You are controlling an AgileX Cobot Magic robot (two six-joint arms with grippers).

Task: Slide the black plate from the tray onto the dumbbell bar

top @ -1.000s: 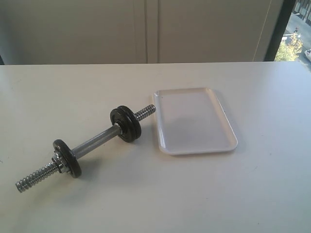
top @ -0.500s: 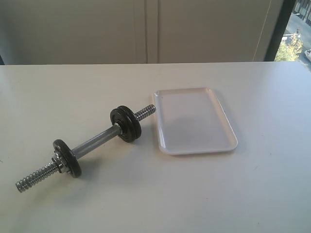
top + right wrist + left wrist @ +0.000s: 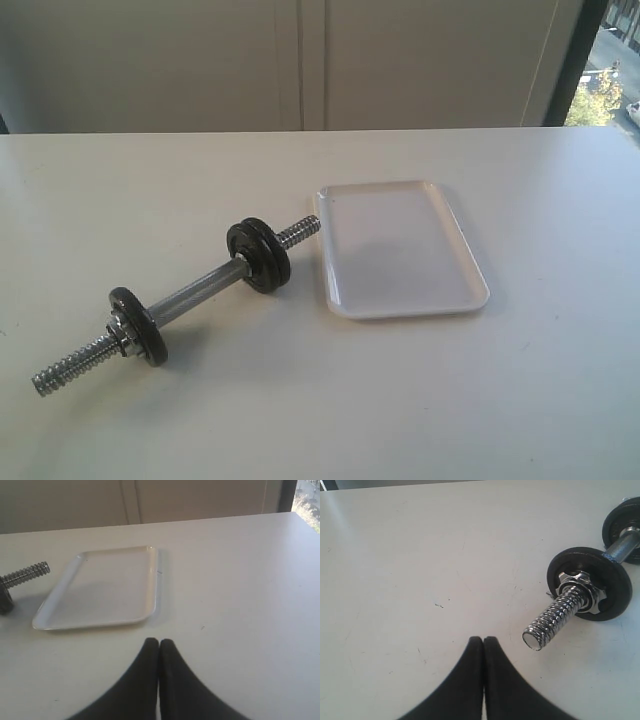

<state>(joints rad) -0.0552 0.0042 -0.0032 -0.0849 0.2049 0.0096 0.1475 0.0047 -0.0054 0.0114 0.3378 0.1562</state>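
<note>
The dumbbell bar [image 3: 195, 292] lies slantwise on the table, left of the tray [image 3: 410, 311]. The tray holds nothing, and no loose black plate shows anywhere. One black disc [image 3: 140, 325] with a silver nut sits near the bar's near end. A thicker black disc [image 3: 258, 255] sits near the tray end; I cannot tell whether it is the black plate. My left gripper [image 3: 483, 639] is shut and empty, held above the table, well back from the bar's threaded tip [image 3: 534, 639]. My right gripper [image 3: 159, 641] is shut and empty, held above the table, well away from the tray.
The white table [image 3: 520, 400] spreads wide around both things. A pale wall runs behind its far edge, with a window [image 3: 612, 70] at the back right. Neither arm shows in the exterior view.
</note>
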